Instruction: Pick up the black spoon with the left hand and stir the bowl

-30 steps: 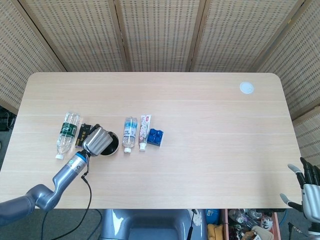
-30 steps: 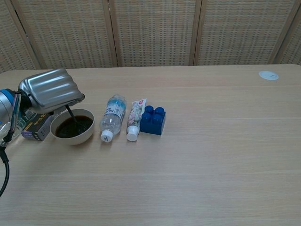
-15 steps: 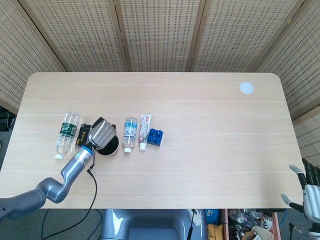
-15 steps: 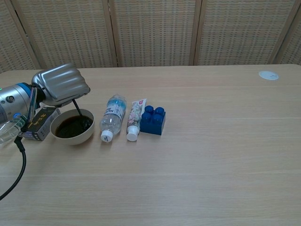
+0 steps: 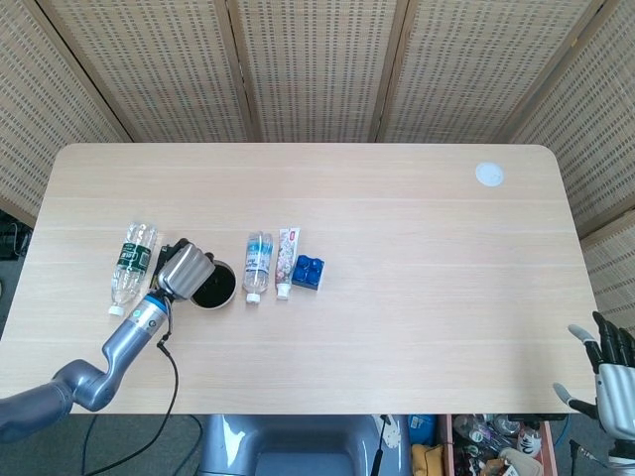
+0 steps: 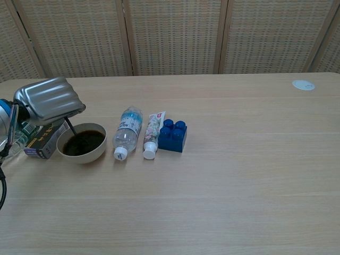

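My left hand (image 6: pixel 47 101) (image 5: pixel 185 268) hovers over the left rim of the beige bowl (image 6: pixel 95 151) (image 5: pixel 224 293), fingers curled around the black spoon (image 6: pixel 70 128). The spoon's thin handle slants down from the hand into the dark contents of the bowl. In the head view the hand hides the spoon. My right hand (image 5: pixel 607 380) hangs beyond the table's near right corner, fingers spread and holding nothing.
A black box (image 6: pixel 43 141) and a green-labelled bottle (image 5: pixel 133 260) lie left of the bowl. To its right lie a clear bottle (image 6: pixel 126 131), a toothpaste tube (image 6: pixel 152 134) and a blue brick (image 6: pixel 172 135). A white disc (image 6: pixel 303 84) sits far right.
My left hand swung right over the bowl, then back left toward its left rim, carrying the spoon through the bowl. The right hand stayed put.
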Robot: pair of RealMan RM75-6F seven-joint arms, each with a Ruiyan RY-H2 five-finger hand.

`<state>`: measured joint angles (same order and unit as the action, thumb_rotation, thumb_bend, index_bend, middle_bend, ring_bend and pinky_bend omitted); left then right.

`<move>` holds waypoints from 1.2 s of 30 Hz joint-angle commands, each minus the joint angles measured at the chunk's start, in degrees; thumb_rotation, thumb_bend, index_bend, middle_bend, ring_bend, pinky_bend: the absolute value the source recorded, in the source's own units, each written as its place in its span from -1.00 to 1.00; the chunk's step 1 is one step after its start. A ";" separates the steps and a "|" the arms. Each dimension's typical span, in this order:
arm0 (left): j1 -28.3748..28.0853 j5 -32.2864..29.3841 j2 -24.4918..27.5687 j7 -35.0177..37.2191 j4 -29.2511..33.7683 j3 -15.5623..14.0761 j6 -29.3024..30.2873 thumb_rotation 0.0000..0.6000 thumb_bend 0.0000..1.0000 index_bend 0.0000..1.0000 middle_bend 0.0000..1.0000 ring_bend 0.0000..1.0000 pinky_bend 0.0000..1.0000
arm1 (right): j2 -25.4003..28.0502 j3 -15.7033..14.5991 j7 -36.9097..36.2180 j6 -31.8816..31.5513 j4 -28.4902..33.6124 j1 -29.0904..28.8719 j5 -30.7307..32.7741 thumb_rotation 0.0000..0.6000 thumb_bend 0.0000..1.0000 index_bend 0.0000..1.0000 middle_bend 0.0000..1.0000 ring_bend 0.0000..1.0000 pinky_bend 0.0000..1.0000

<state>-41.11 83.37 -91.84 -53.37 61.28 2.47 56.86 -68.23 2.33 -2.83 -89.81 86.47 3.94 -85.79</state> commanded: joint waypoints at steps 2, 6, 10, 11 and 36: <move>0.72 0.07 1.00 0.63 1.97 -0.81 0.26 1.00 -0.02 0.38 0.65 0.61 0.55 | -0.05 0.01 -0.03 0.05 -0.03 -0.08 -0.05 1.00 -0.62 -0.56 -0.83 -1.00 -1.00; 0.74 0.10 0.92 0.71 3.10 -0.82 0.57 1.00 -0.02 0.38 0.65 0.61 0.55 | -0.06 0.01 -0.07 0.07 -0.10 -0.07 -0.03 1.00 -0.62 -0.56 -0.83 -1.00 -1.00; -0.03 -0.30 0.09 0.11 3.32 -0.08 0.21 1.00 -0.02 0.38 0.65 0.61 0.55 | 0.02 0.05 -0.01 -0.05 -0.07 0.04 0.13 1.00 -0.62 -0.56 -0.83 -1.00 -1.00; -0.24 -0.42 -0.16 -0.04 3.21 0.13 0.08 1.00 -0.02 0.38 0.65 0.61 0.55 | 0.04 0.06 -0.01 -0.06 -0.06 0.09 0.21 1.00 -0.62 -0.56 -0.83 -1.00 -1.00; 0.39 -2.30 -0.45 1.86 0.95 -0.75 -0.14 1.00 -0.02 0.38 0.65 0.61 0.55 | -0.10 0.13 0.07 0.47 -0.15 -0.06 0.50 1.00 -0.62 -0.56 -0.83 -1.00 -1.00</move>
<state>-41.05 81.07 -92.69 -51.88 61.60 2.05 56.69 -68.34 2.46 -2.75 -89.33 86.32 3.88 -85.29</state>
